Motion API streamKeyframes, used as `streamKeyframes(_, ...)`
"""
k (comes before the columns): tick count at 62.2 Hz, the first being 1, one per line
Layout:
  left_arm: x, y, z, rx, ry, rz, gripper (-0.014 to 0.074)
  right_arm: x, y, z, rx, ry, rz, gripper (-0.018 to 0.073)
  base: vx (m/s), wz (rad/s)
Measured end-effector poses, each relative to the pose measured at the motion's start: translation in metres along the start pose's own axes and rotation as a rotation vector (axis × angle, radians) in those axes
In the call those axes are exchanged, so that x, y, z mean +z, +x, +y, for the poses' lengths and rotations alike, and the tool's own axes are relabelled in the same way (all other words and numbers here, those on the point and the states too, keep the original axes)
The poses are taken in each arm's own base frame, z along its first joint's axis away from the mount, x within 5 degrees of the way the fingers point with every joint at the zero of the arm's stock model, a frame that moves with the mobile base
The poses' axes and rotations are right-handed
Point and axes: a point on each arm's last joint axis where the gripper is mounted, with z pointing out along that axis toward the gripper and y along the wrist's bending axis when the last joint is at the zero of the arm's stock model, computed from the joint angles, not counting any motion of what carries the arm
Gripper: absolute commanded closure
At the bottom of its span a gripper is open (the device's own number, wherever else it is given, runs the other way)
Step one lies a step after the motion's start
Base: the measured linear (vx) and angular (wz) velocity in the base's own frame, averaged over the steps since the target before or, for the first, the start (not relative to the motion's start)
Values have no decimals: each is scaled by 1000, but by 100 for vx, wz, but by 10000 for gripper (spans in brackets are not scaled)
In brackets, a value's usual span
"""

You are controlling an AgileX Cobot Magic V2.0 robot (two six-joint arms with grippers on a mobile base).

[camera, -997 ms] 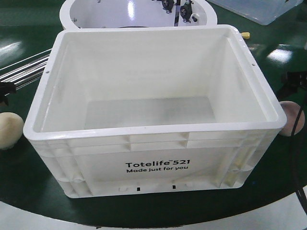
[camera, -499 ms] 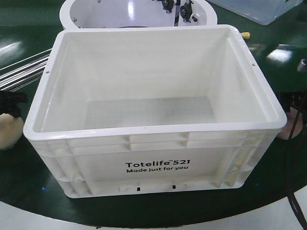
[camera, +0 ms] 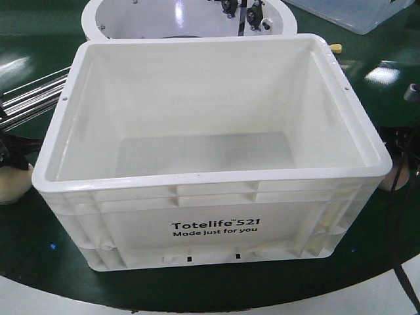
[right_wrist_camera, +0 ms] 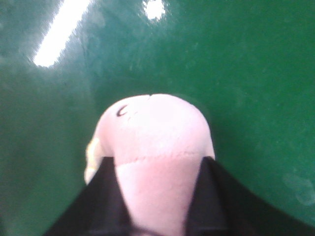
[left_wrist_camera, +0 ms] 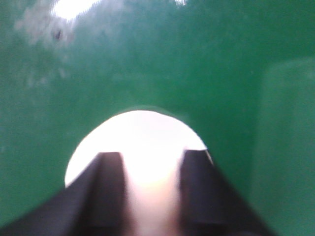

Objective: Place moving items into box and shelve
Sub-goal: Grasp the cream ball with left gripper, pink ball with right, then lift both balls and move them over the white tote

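Note:
The box (camera: 210, 176), a large white tote printed "Totelife 521", stands with nothing in it in the middle of the green table. Of the moving items, the cream ball (camera: 12, 184) lies on the table left of the box. My left gripper (camera: 10, 152) sits over it. In the left wrist view the black fingers (left_wrist_camera: 110, 187) press into the cream ball (left_wrist_camera: 147, 132), with the left gripper (left_wrist_camera: 152, 155) shut on it. The pink ball (camera: 396, 176) lies right of the box. My right gripper (right_wrist_camera: 157, 161) is shut on the pink ball (right_wrist_camera: 155, 132), squeezing it narrow.
A white round tub (camera: 131, 20) stands behind the box. A clear bluish bin (camera: 367, 13) sits at the back right. Metal rods (camera: 33, 95) lie at the left. A small yellow piece (camera: 336, 48) rests by the box's far right corner. The table's curved edge (camera: 210, 298) runs close in front.
Both grippers have come down onto the balls beside the box. The left one now covers the top of the cream ball, the right one hides much of the pink ball.

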Motion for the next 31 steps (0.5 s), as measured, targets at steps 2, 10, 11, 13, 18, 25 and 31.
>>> streamKeyframes(2,1,0,0,2,-1,-2,587,0,-1,0,1,-1,-3,575,0,0)
streamKeyframes(10,-3,-1,0,3,-1,-10,605,-4,-5,1,-3,-8,-6,571,0,0)
streamKeyframes(11,-4,-1,0,4,-1,-11,605,-5,-6,2,-5,-9,-5,571,0,0)
streamKeyframes(13,-8,0,0,7,-2,-15,605,-8,-8,2,-11,-10,-4,571,0,0)
streamKeyframes(18,-21,2,1,13,-7,-27,604,-20,-13,5,-32,-9,-16,568,0,0)
streamKeyframes(25,-56,8,3,18,-8,-91,604,-52,-26,13,-64,-10,-96,568,0,0)
streamKeyframes(31,-91,11,4,16,3,-210,604,-92,-36,22,-98,-5,-208,566,0,0)
